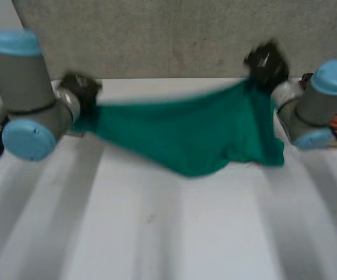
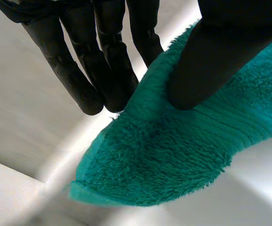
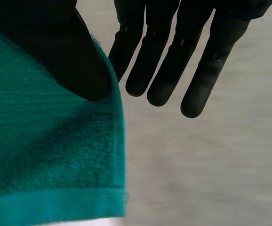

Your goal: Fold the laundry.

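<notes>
A green terry towel (image 1: pixel 197 137) hangs stretched between my two hands above the white table (image 1: pixel 157 233), and its middle sags but stays clear of the tabletop. My left hand (image 1: pixel 80 90) holds its left end raised, near the table's back edge. In the left wrist view the thumb (image 2: pixel 206 61) pinches the towel (image 2: pixel 173 155) near its edge against the straight fingers (image 2: pixel 79 80). My right hand (image 1: pixel 266 63) holds the right end higher up. There the thumb (image 3: pixel 65 52) presses on the towel (image 3: pixel 46 155) near a hemmed corner, with the fingers (image 3: pixel 173 56) straight beside the edge.
A grey wall (image 1: pixel 174 35) runs behind the table's back edge. My left arm (image 1: pixel 28 105) and right arm (image 1: pixel 326 99) flank the towel. Bare tabletop lies in front of the towel.
</notes>
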